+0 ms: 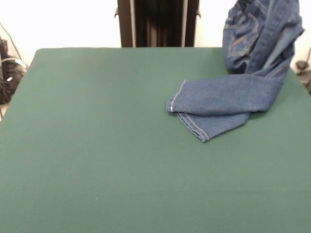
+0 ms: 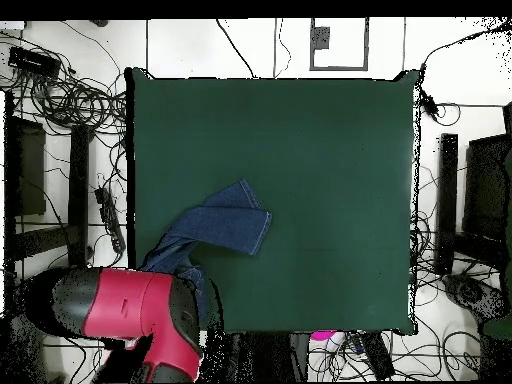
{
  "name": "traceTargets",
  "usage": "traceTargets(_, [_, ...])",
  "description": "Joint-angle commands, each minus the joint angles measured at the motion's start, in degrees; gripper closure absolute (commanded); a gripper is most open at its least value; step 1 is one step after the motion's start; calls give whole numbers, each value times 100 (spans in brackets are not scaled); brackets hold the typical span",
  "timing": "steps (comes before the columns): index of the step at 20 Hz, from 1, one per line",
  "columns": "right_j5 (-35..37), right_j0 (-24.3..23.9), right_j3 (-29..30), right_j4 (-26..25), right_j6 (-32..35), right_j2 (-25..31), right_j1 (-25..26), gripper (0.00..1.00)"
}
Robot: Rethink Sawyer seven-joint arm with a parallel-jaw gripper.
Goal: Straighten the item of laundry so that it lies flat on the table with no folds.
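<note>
denim, blue with orange-tan stitching: we are finding the jeans [image 1: 228, 99] half raised at the far right corner of the table [image 1: 97, 160] as the front view presents it, the waist and seat hanging in the air above the edge and the two legs trailing down onto the green top, one hem lying across the other. we are judging the step in hand to be a lift, with the garment hoisted by its upper part ahead of being laid out. in the overhead view the red and black arm [image 2: 135, 310] is covering that corner near the base side, and the end effector itself is hidden under it; we cannot tell whether it is gripping the cloth or not. the next move, in our judgement, is calling for a carry inward toward the middle of the table and a slow lowering, so that the legs are drawn out straight rather than piling on themselves. we are noting that the raised part is sitting over or just beyond the table edge, where cloth could slip off. most of the green top is lying bare, which is leaving ample room for spreading.
</note>
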Motion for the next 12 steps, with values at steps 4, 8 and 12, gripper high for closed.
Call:
traceTargets(4, [1327, -198, -222, -63, 340, 692, -257, 100])
traceTargets(8, [1338, -357, -140, -107, 102, 666, -463, 100])
traceTargets(12, [1087, -541, 162, -300, -335, 586, -677, 100])
